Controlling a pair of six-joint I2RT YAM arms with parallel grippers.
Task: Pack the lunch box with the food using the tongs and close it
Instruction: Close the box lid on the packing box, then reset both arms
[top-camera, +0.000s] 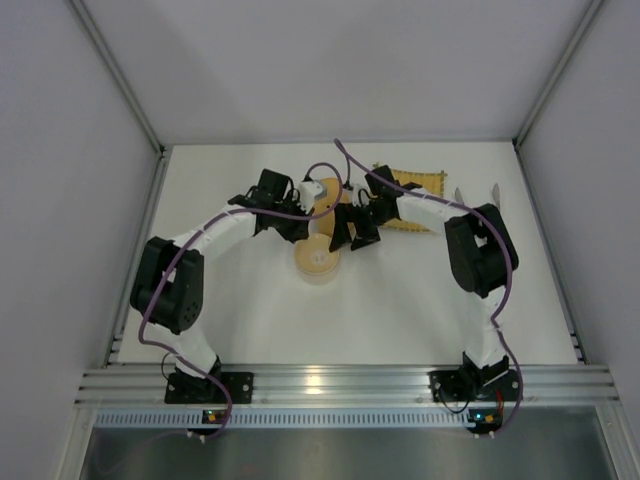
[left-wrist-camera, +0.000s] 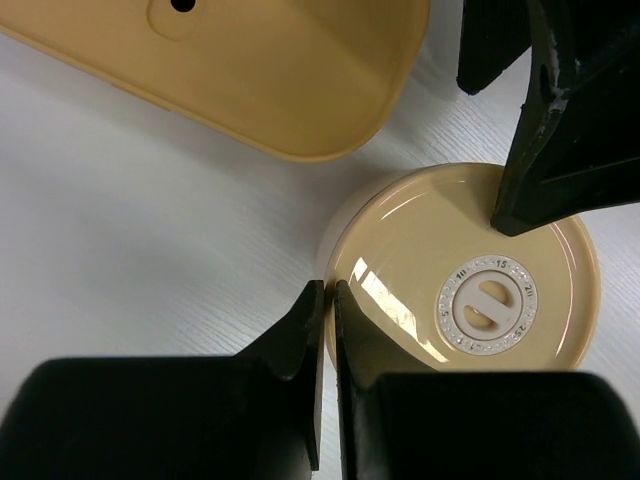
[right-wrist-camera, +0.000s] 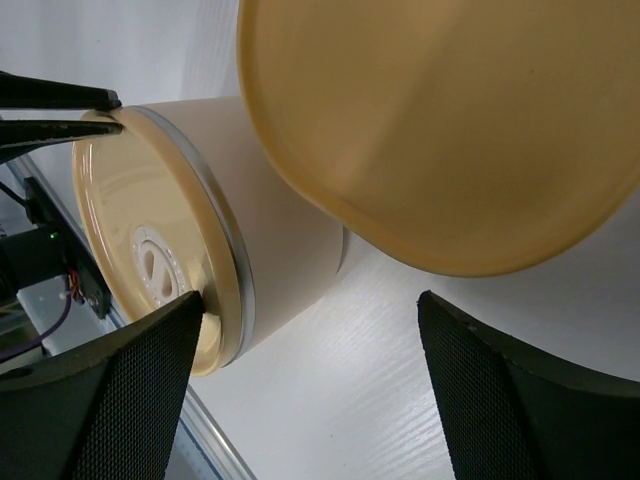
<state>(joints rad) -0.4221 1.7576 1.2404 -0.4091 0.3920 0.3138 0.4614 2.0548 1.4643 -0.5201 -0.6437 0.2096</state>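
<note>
— Black fingers (left-wrist-camera: 285, 335) of the left gripper (left-wrist-camera: 328, 290) fill the bottom of the left wrist view. How do they stand?

— Pressed together with only a hairline between them. Their tips are right at the left rim of the lid (left-wrist-camera: 400, 240). Whether any rim is caught between them cannot be told.

— And the lid itself?

— Tan and glossy, with a white dial (left-wrist-camera: 487, 305) in its middle. It is seated on the round cream lunch box (right-wrist-camera: 290, 230). The box stands on the white table (left-wrist-camera: 150, 230), about mid-table in the top view and just nearer the arm bases than both grippers.

— What lies behind the box?

— A tan oblong piece (left-wrist-camera: 260, 80), shallow and round-cornered. It is near the box, with a strip of table between them.

— And to the right?

— The right gripper (right-wrist-camera: 310, 298) is spread wide. One finger (left-wrist-camera: 560, 130) stands at the far edge of the lid, though contact cannot be told. The other is over bare table beside the box wall.

— Further right still?

— On the table lies a yellow woven mat (top-camera: 425, 182), partly hidden under the right arm. Past it, two slim grey ends of the tongs (top-camera: 493, 190) show, well apart from both grippers.
</note>
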